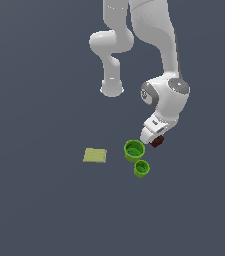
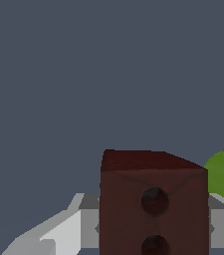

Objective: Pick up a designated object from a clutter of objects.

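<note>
Jaws flank block (reddish-brown).

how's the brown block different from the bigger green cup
The brown block is dark reddish-brown and boxy with small round holes; the bigger green cup is bright green, round and open-topped. The block sits between the gripper fingers; the cup stands free beside it.

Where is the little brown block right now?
The brown block sits right under the gripper, between its fingers, just to the exterior view's right of the bigger green cup.
</note>
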{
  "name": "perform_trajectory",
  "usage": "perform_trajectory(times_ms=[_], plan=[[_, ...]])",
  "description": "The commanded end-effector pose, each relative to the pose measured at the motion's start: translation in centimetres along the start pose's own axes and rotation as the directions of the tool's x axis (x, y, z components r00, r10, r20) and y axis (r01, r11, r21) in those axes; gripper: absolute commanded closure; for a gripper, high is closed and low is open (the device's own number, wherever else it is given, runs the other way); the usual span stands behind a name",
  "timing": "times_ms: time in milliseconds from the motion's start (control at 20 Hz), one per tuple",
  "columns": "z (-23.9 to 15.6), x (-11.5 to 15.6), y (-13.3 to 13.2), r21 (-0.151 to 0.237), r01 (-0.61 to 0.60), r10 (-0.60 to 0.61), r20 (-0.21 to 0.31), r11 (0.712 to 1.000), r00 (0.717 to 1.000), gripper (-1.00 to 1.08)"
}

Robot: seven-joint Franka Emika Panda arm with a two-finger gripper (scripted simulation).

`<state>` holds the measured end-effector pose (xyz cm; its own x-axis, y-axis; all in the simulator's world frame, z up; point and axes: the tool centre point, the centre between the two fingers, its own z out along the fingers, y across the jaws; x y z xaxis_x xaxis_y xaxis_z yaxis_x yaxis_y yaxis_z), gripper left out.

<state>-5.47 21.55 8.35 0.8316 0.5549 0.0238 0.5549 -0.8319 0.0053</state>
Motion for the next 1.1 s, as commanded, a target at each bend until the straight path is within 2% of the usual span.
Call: perform_trajectory(times_ms=[0,1050], plan=[[-1.8,-0.2,0.2,0.0,0.0,0.0,-0.001,1.0,1.0,1.08],[-22.2,-2.7,2.4,0.007,-0.002,0.002,0.014,1.0,1.0,1.08]])
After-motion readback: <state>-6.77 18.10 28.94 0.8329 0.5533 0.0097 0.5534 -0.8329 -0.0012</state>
